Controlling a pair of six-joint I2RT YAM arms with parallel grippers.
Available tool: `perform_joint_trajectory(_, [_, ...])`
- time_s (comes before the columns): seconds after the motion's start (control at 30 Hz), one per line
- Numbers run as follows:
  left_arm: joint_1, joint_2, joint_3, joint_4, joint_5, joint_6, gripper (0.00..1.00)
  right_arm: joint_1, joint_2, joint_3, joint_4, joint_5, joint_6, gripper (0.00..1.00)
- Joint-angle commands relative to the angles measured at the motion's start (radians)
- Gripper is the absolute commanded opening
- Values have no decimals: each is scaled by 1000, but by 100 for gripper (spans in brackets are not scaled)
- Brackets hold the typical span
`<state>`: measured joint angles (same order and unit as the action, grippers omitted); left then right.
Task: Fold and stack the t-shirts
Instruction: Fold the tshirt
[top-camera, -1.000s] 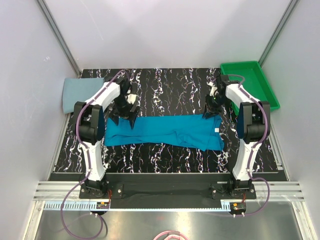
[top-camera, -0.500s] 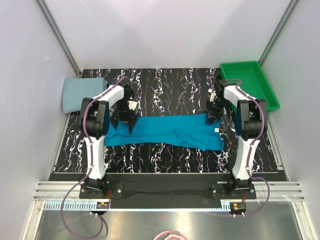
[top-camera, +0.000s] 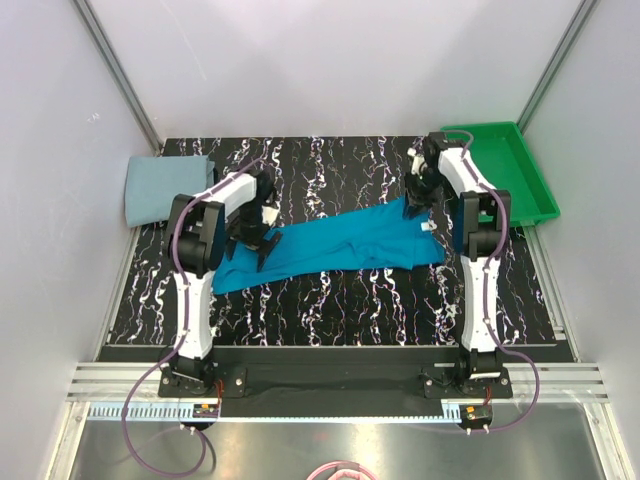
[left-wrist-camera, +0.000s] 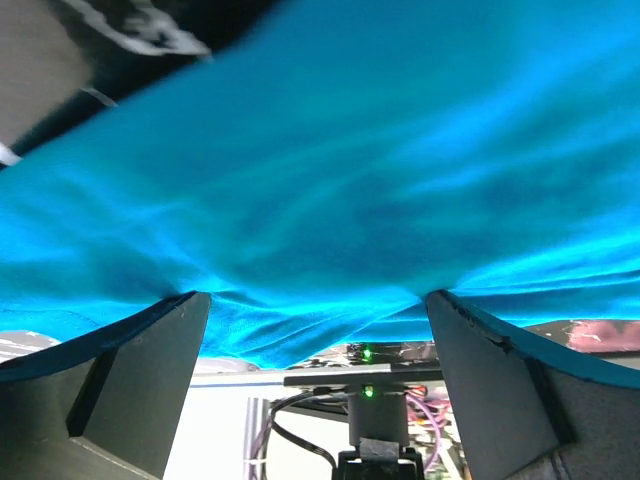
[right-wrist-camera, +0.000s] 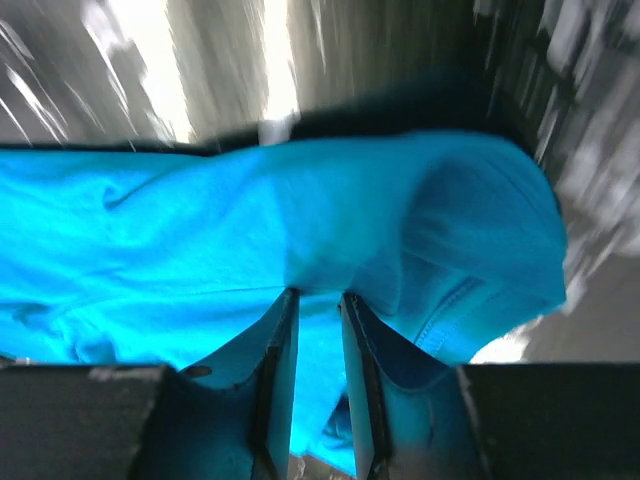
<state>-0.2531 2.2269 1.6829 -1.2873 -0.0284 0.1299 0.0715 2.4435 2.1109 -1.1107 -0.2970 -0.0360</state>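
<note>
Fold in hand: bright teal-blue cloth t-shirt (top-camera: 340, 250) lies slantwise on the black marbled table (top-camera: 330, 310). My right gripper (right-wrist-camera: 312, 295) pinches its far right corner, jaws narrow. My left gripper (left-wrist-camera: 315, 298) gapes wide over the left end, gripping nothing. Next, I judge: left closes on cloth.

Two soft t-shirts lie on the one black, white-veined tabletop (top-camera: 330, 165). One bright teal-blue cloth t-shirt (top-camera: 340, 250) is spread to the left of the single green rectangular plastic tray (top-camera: 500, 160), and one pale grey-blue cloth t-shirt (top-camera: 160, 187) lies folded far to the tray's left, well apart from it. Two white-and-black robot arms reach over the tabletop, the left arm (top-camera: 190, 290) and the right arm (top-camera: 480, 290). Each carries one two-fingered hand, making two hands in all: the left hand (top-camera: 252, 238) and the right hand (top-camera: 415, 205).
</note>
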Motion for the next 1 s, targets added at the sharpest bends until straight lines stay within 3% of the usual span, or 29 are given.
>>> perform_joint_trajectory(0.0, [-56, -67, -18, 13, -57, 13, 99, 1, 112, 161, 20, 50, -61, 32])
perform_joint_trajectory(0.23, [-178, -104, -64, 16, -68, 10, 99, 13, 252, 510, 17, 51, -65, 41])
perform_joint_trajectory(0.37, [-248, -131, -94, 36, -113, 2, 99, 20, 287, 593, 70, 67, -53, 50])
perform_joint_trajectory(0.53, [-307, -184, -72, 48, -195, 10, 99, 27, 236, 644, 120, 79, -51, 54])
perform_joint_trajectory(0.7, [-296, -237, 1, 82, -298, 33, 99, 22, 5, 502, 103, 119, -27, 55])
perform_joint_trajectory(0.97, [-166, -102, 155, 68, -197, 19, 99, -33, -294, 6, 42, 61, 61, 55])
